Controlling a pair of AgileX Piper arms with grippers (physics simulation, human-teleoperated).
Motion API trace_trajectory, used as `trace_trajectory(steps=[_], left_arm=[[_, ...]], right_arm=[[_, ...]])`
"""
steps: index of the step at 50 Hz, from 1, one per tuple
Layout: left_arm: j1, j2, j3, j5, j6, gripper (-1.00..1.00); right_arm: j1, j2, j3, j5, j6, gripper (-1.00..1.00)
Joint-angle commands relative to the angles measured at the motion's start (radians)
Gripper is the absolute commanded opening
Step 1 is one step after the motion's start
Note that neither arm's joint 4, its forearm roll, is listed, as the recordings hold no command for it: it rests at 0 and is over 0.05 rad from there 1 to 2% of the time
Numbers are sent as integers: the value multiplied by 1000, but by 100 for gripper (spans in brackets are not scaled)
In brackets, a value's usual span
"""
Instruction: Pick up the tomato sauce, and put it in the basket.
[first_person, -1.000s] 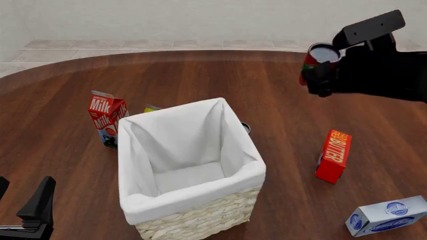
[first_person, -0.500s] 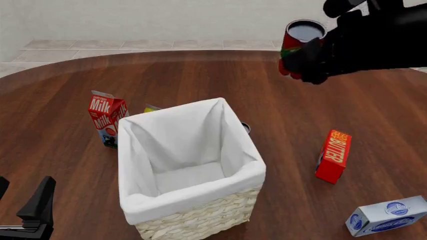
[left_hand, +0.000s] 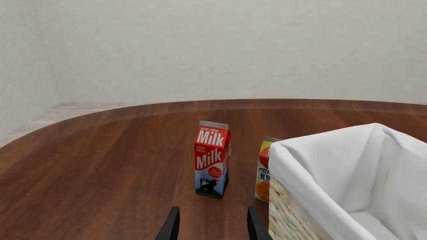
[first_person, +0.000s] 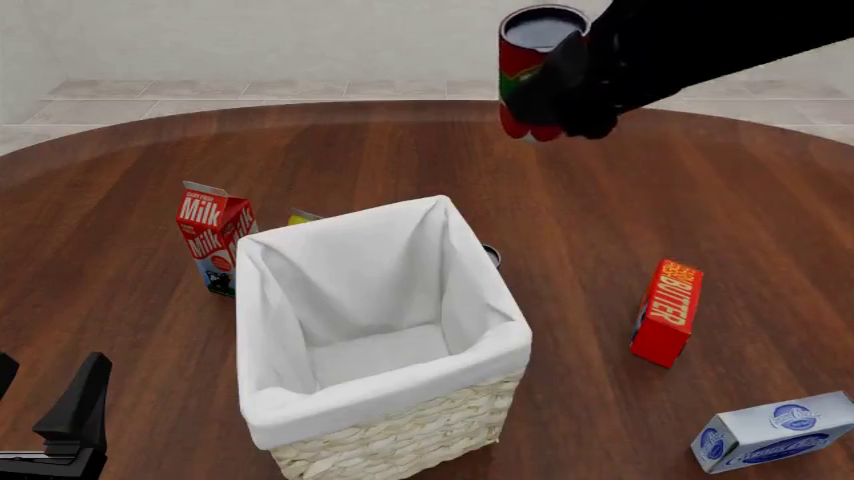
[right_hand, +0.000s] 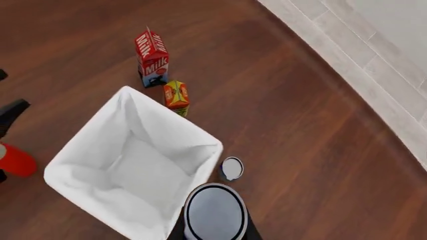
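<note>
Carrying is the step in hand: the right gripper (first_person: 567, 85) pinches the sauce can (first_person: 533, 55) between its fingers, upright and high above the table's far side, beyond the basket (first_person: 387, 395) and toward its right. The can is not yet over the liner opening. The next move calls for bringing it over the basket's middle, lowering it and only then spreading the fingers. The left gripper (left_hand: 208, 227) hangs idle near the table's near left edge, fingers spread and holding nothing.
</note>
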Motion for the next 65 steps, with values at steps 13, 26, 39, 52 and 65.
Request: trace_trajectory(steps=[13, 26, 39, 52, 65], left_arm=[[0, -3, 0, 2, 2, 100], [-1, -3, 0, 2, 1, 100], [0, -3, 0, 2, 2, 100], [-1, -3, 0, 2, 1, 100], [-1, -3, 0, 2, 1, 100]], right_arm=[[62, 106, -125, 96, -62, -100], [76, 130, -130, 97, -84, -100], [108, 175, -149, 97, -90, -100], [126, 210, -157, 97, -98, -100], [138, 240, -165, 96, -100, -100]])
